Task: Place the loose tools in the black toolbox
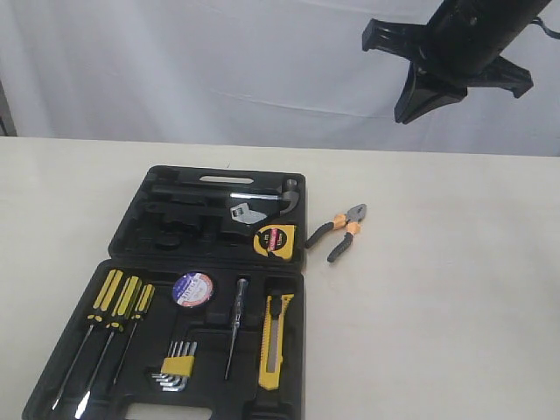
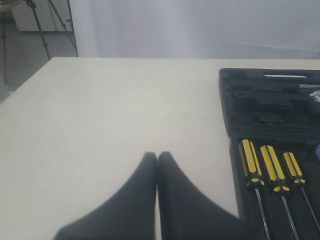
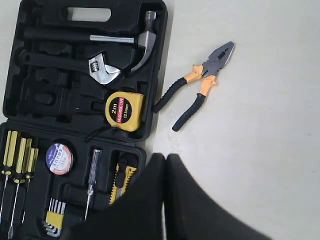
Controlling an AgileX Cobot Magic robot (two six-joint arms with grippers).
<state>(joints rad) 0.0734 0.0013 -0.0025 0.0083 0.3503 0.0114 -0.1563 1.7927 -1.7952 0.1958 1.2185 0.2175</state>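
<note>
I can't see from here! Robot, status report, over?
Left hand shut, empty. Right hand shut, empty. Pliers on table beside toolbox. Nothing on them.

A smooth cream-white desk [image 1: 455,289] fills most of the scene, its top evenly lit with only soft shadows. Behind the desk's far edge hangs a pale white fabric backdrop [image 1: 219,70] with faint creases. Past the desk's far left corner, the left wrist view shows a grey floor [image 2: 20,55], thin black tripod legs [image 2: 40,30] and a blurred white cabinet-like unit [image 2: 30,19].
</note>
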